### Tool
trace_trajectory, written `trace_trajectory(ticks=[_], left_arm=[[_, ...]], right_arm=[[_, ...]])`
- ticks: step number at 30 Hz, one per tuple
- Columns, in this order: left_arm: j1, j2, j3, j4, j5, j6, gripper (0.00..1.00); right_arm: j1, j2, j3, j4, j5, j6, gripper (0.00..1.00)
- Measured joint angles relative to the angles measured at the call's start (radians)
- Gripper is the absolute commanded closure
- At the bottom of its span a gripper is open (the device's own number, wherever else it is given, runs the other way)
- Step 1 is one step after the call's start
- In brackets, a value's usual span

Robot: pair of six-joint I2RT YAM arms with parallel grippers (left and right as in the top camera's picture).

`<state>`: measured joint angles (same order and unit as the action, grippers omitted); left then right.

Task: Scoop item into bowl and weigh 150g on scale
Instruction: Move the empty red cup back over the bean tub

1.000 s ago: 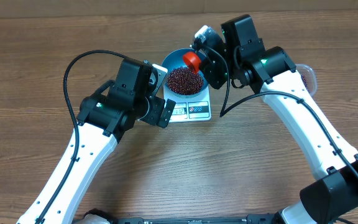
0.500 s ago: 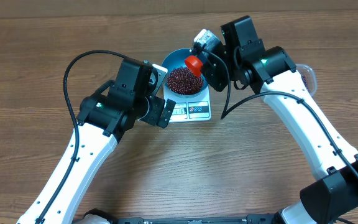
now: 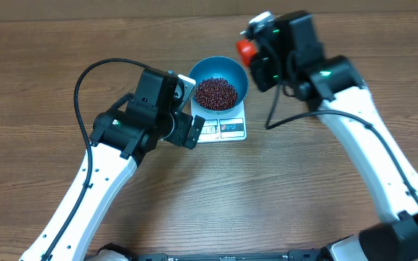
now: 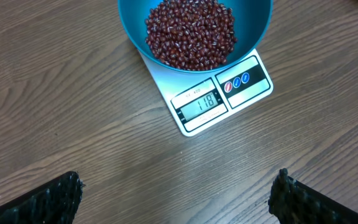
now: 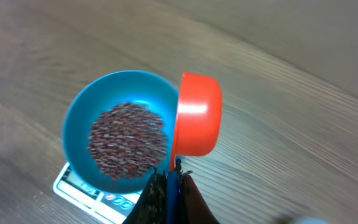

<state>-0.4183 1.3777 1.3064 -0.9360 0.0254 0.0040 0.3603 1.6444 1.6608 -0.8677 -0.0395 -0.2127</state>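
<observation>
Overhead, the blue bowl sits on the white scale, with the beans heaped inside it. In the left wrist view the display reads 118. The left gripper hangs just to the left of the scale, its jaws spread wide with nothing between them (only the dark fingertips show, at the bottom corners). The right gripper is pinched tight on a red scoop, gripping it below the cup. The cup is tipped on its side and held beyond the bowl's far-right rim, above the wooden table.
</observation>
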Motion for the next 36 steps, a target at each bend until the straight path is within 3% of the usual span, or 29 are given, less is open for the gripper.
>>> trace_trajectory(ticks=[8,14,36], left_arm=[[0.000,0.000,0.000,0.000,0.000,0.000,0.01],[0.000,0.000,0.000,0.000,0.000,0.000,0.00],[0.000,0.000,0.000,0.000,0.000,0.000,0.00]], right_arm=[[-0.241,-0.086,0.006,-0.145,0.023,0.112,0.96],[-0.354,-0.082,0.006,-0.256,0.148,0.134,0.96],[-0.337,0.168,0.006,-0.356,0.407,0.006,0.96]])
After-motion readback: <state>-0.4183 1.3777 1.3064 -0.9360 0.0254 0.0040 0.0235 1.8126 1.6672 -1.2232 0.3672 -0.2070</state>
